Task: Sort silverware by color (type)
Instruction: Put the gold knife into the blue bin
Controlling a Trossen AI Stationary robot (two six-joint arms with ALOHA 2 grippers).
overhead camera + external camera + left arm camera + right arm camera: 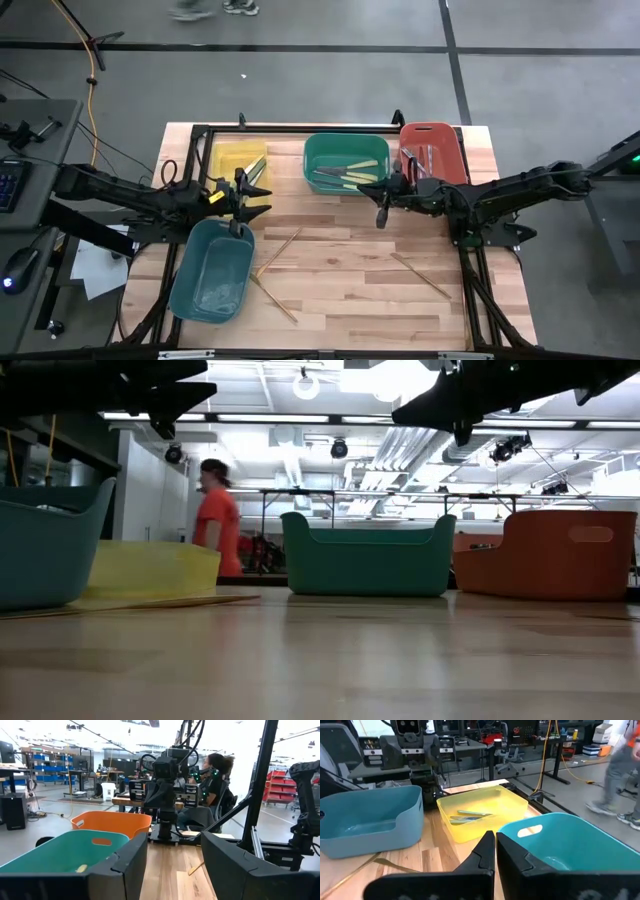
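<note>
Three tan wooden utensils lie flat on the table point(330, 300): one point(278, 250) beside the teal bin point(212, 270), one point(272, 298) nearer the front and one point(420, 275) at the right. More silverware lies in the yellow bin point(238, 165), the green bin point(347, 165) and the red bin point(432, 150). My left gripper point(258, 198) hovers open between the yellow and teal bins, holding nothing. My right gripper point(381, 205) hovers shut in front of the green bin, also holding nothing. In the right wrist view its fingers point(495, 840) meet, pointing toward the yellow bin point(485, 812).
The four bins stand in the table's far half and at its left. A black frame runs along the table's edges point(300, 128). A person in an orange shirt point(215, 520) walks in the room behind the table. The middle front of the table holds only the wooden utensils.
</note>
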